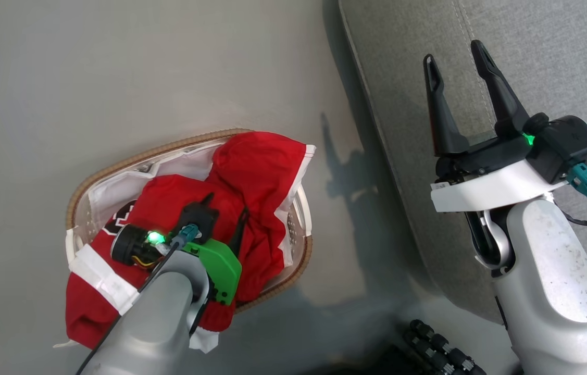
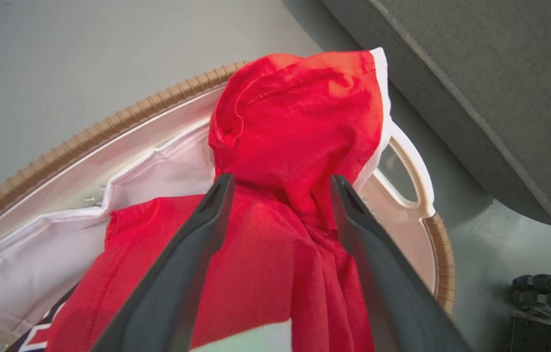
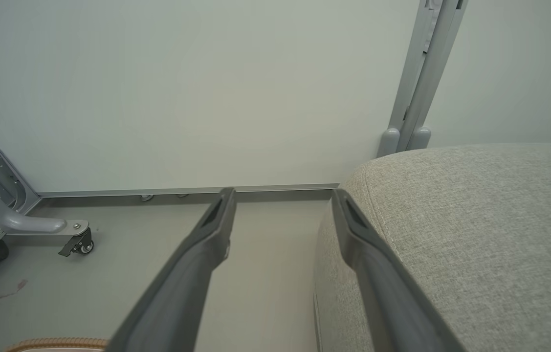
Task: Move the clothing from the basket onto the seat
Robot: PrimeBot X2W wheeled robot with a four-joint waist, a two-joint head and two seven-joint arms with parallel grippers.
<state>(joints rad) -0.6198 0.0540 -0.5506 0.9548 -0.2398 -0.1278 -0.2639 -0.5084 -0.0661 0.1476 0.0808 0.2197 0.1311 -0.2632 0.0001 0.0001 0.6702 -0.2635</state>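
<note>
The left end effector, fingers spread wide and empty, points at the clothing mid-frame in its wrist view, tips either side of a raised red fold. The clothing lies heaped in the basket, lower left of the head view, one end spilling over the rim. It looks light, limp and apt to trail, so pinching that bunched fold seems best. The right end effector, also wide and empty, hangs over the seat, upper right.
</note>
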